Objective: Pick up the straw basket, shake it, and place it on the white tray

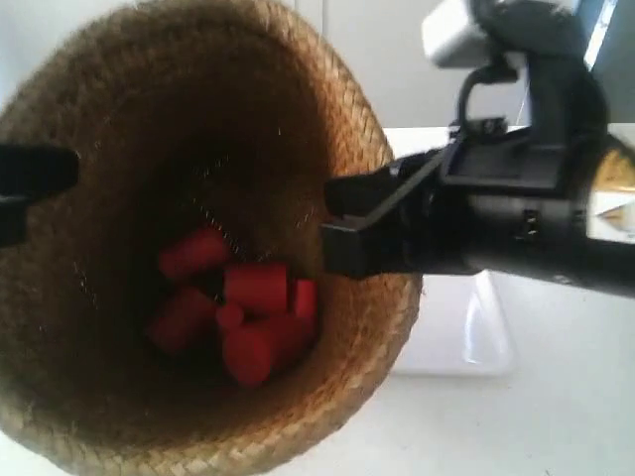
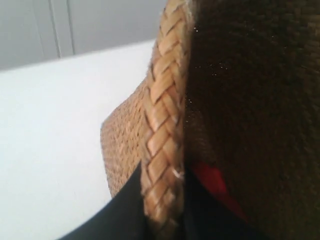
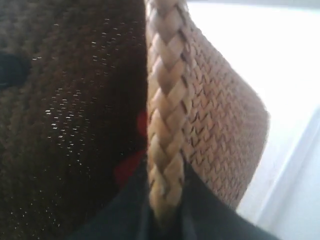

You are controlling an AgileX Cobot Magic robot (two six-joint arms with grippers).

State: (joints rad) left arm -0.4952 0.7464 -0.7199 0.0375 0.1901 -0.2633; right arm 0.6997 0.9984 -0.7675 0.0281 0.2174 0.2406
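Note:
The straw basket (image 1: pixel 119 119) fills most of the exterior view, held up close to the camera with its mouth facing it. Several red cylinders (image 1: pixel 243 312) lie at its bottom. My left gripper (image 2: pixel 162 210) is shut on the braided rim (image 2: pixel 165 100), one finger outside the wall and one inside. My right gripper (image 3: pixel 165 205) is shut on the opposite stretch of rim (image 3: pixel 165 90). In the exterior view the right gripper (image 1: pixel 347 223) bites the rim from the right, and the left gripper (image 1: pixel 20 193) clamps it at the left edge. The white tray (image 1: pixel 466 327) lies on the table behind the basket, mostly hidden.
A white table (image 1: pixel 536 416) spreads below the basket. Pale wall panels (image 2: pixel 60 25) stand behind it. The right arm's black body (image 1: pixel 526 198) reaches in from the exterior view's right, over the tray.

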